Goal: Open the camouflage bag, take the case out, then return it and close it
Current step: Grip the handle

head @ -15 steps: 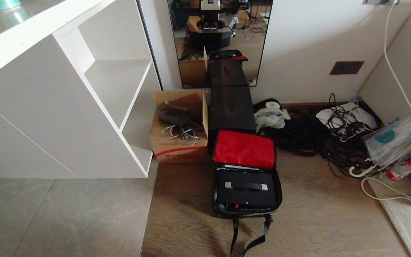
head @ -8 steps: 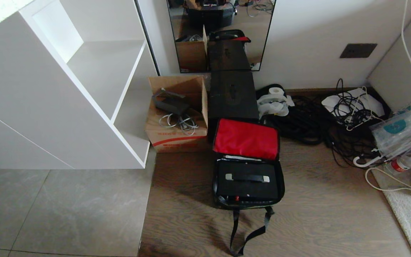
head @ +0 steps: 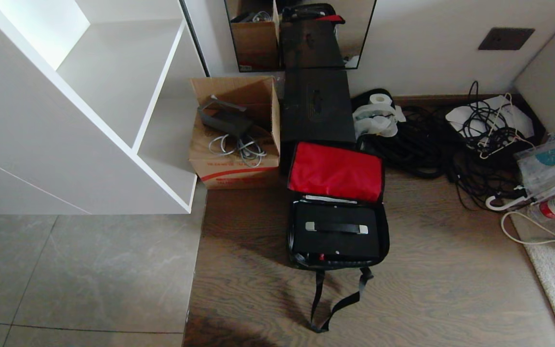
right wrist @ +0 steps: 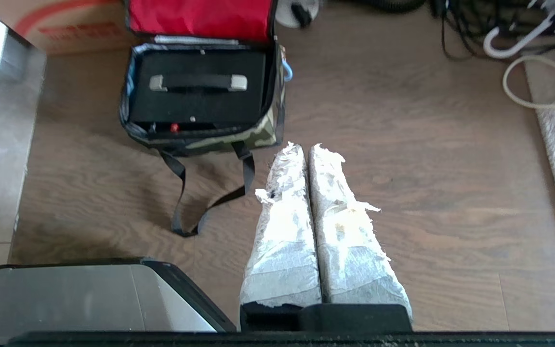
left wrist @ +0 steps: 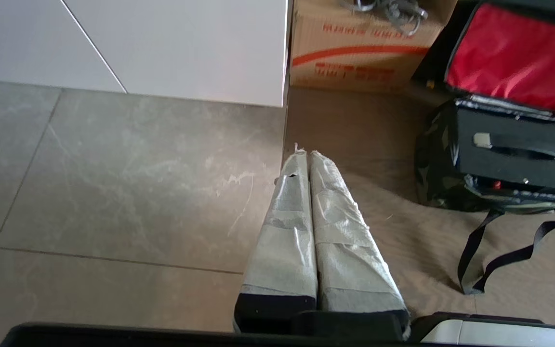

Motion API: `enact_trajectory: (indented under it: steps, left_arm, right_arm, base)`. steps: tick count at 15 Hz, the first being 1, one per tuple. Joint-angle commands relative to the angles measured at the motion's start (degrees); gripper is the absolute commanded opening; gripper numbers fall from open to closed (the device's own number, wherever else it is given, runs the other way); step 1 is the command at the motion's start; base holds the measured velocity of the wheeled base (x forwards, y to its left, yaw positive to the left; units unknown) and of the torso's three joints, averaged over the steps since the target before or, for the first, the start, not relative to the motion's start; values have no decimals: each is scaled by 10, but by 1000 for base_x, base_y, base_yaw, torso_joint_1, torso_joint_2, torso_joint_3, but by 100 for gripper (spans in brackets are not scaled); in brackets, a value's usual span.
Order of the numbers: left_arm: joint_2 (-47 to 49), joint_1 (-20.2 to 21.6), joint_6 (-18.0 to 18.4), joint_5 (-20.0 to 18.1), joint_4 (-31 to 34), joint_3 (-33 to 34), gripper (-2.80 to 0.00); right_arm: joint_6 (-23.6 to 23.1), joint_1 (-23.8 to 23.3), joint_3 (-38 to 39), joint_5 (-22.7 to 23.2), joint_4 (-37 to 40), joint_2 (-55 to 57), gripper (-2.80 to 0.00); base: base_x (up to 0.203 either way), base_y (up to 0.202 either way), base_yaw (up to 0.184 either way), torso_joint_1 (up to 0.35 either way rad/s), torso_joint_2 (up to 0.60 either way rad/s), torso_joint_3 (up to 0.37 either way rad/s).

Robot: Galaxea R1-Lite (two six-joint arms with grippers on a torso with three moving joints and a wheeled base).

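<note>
The head view looks steeply down from above at the open camouflage bag [head: 337,202] on the floor, which both lower, nearer wrist views share obliquely.

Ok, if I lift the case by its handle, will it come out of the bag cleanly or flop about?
The case looks rigid and boxy, so it should probably hold its shape. Its handle sits centred between silver mounts, so it likely hangs level. The soft bag fits closely round it and may drag up with it; the loose straps could trail.
</note>
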Motion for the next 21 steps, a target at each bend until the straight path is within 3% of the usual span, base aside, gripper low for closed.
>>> enact_trajectory:
  steps: [1,21]
  left_arm:
    - [0,0,0,0,0,5,-280]
    - [0,0,0,0,0,4,-280]
  right_arm:
    - [0,1,0,0,0,0,-280]
    - [0,1,0,0,0,-1,-280]
  base:
    - [0,0,0,-1,6,-206]
    - [0,0,0,1,0,-199]
